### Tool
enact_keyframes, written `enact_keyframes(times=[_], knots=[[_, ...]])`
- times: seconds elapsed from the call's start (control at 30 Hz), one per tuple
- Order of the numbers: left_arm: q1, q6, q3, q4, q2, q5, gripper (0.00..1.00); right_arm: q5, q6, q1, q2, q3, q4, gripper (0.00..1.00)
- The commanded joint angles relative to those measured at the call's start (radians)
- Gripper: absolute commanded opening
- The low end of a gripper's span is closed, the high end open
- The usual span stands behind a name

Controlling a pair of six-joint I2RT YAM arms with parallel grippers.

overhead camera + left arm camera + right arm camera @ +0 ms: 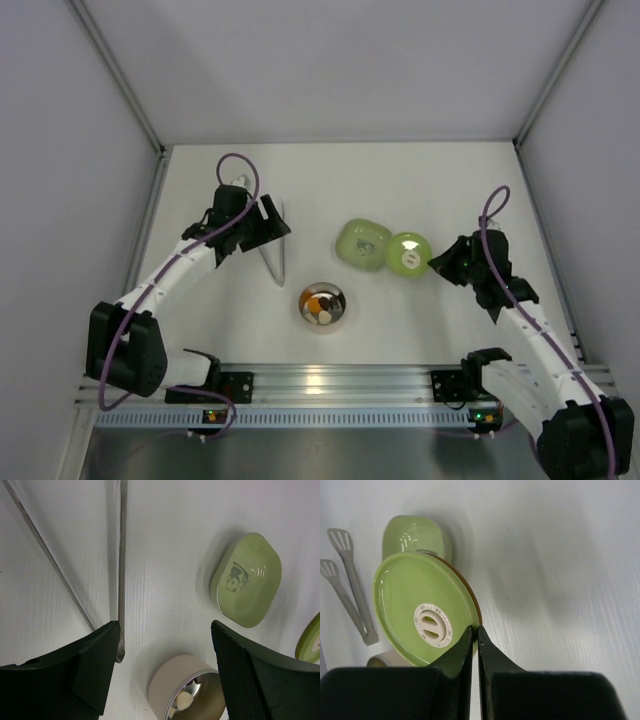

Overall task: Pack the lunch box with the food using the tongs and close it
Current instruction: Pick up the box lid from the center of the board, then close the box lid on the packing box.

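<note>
white tabletop (450, 190), pale walls around it. from above, the lunch box (322, 305) sits near the front centre with the food (320, 304) already inside. the tongs (276, 250) lie on the tabletop under the left gripper (272, 228). the lid (408, 254) is just beside the pale green dish (362, 243), at the right gripper (437, 263).

left wrist: jaws spread, holding nothing, tongs flat below.

right wrist: fingers pinched tight on the lid's rim, lid tilted.

packing looks done and closing is in hand. next, i judge, the lid needs carrying left over the lunch box and setting down level.
</note>
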Motion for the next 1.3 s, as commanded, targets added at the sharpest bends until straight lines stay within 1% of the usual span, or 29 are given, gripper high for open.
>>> enact_keyframes(times=[0.0, 0.03, 0.07, 0.13, 0.17, 0.27, 0.47, 0.67, 0.8, 1.0, 1.27], knots=[[-0.008, -0.002, 0.003, 0.016, -0.036, 0.000, 0.78, -0.055, -0.034, 0.044, 0.027, 0.128, -0.042, 0.00], [-0.010, -0.002, 0.003, 0.016, -0.036, 0.001, 0.78, -0.045, -0.035, 0.069, 0.041, 0.148, -0.048, 0.00], [-0.010, -0.002, 0.001, 0.015, -0.039, 0.004, 0.78, -0.035, -0.034, 0.130, 0.060, 0.169, -0.053, 0.00], [-0.013, 0.000, 0.003, 0.009, -0.042, 0.010, 0.78, 0.009, -0.026, 0.202, 0.116, 0.227, -0.068, 0.00], [-0.011, 0.001, 0.003, 0.007, -0.046, 0.010, 0.78, 0.023, -0.022, 0.271, 0.136, 0.244, -0.070, 0.00], [-0.016, 0.006, 0.000, -0.008, -0.065, 0.012, 0.78, 0.049, -0.003, 0.377, 0.216, 0.295, -0.054, 0.00], [-0.024, 0.027, -0.012, -0.049, -0.115, 0.024, 0.78, 0.063, 0.006, 0.533, 0.405, 0.381, -0.028, 0.00], [-0.076, 0.043, -0.028, -0.099, -0.163, 0.024, 0.77, 0.058, 0.007, 0.626, 0.524, 0.438, -0.002, 0.00], [-0.142, 0.034, -0.061, -0.129, -0.192, 0.000, 0.75, 0.058, 0.004, 0.666, 0.574, 0.479, -0.011, 0.00], [-0.218, 0.005, -0.112, -0.139, -0.224, -0.034, 0.73, 0.043, 0.000, 0.716, 0.633, 0.499, -0.010, 0.00], [-0.277, -0.017, -0.152, -0.146, -0.240, -0.057, 0.71, 0.052, 0.000, 0.744, 0.635, 0.495, -0.057, 0.00]])
